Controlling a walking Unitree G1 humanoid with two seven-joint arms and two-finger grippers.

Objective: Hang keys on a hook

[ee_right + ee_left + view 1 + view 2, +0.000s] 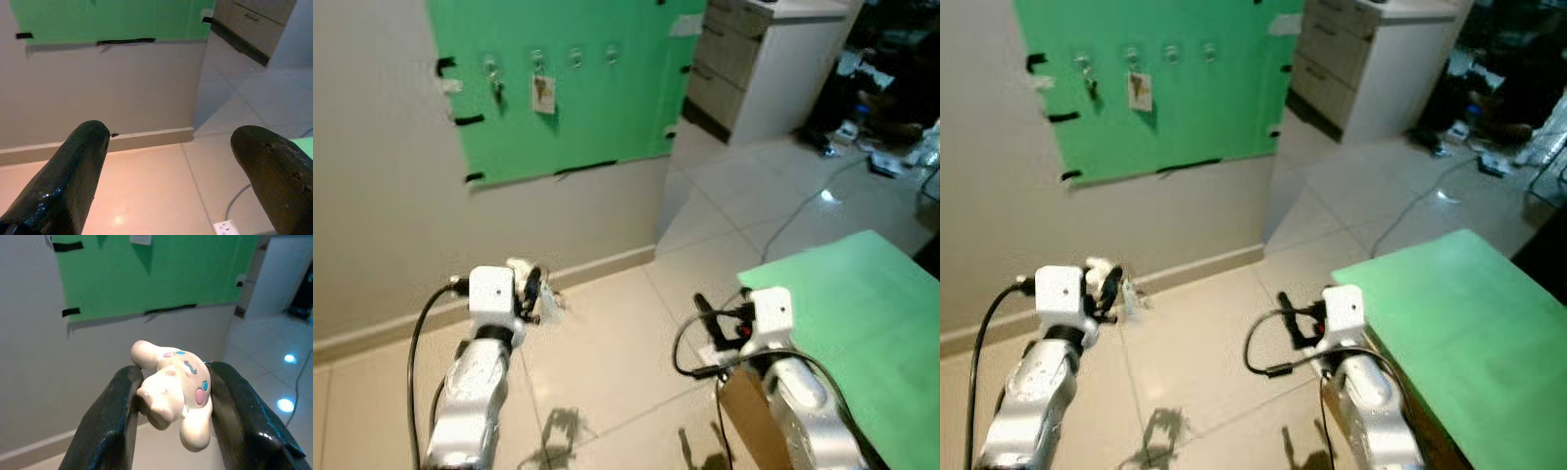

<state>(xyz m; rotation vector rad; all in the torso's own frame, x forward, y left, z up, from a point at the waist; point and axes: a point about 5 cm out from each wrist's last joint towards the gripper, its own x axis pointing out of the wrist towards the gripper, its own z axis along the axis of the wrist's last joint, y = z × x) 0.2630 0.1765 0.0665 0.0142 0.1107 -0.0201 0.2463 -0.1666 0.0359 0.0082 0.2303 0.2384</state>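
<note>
Your left pincer point(171, 431) is gripping the white plastic puppy-shaped key charm point(172, 390), lower left; the right pincer point(171, 176) is idling, spread. Aim for a free clear hook point(575, 57) on the green wall panel point(607, 88), upper left.

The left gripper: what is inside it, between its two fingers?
The left gripper is shut on a white toy keychain with pink and blue spots. The fingers cover its sides, and any keys or ring on it cannot be seen.

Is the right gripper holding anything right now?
No, the right gripper is open, its jaws standing wide apart with bare floor tiles between them.
</note>
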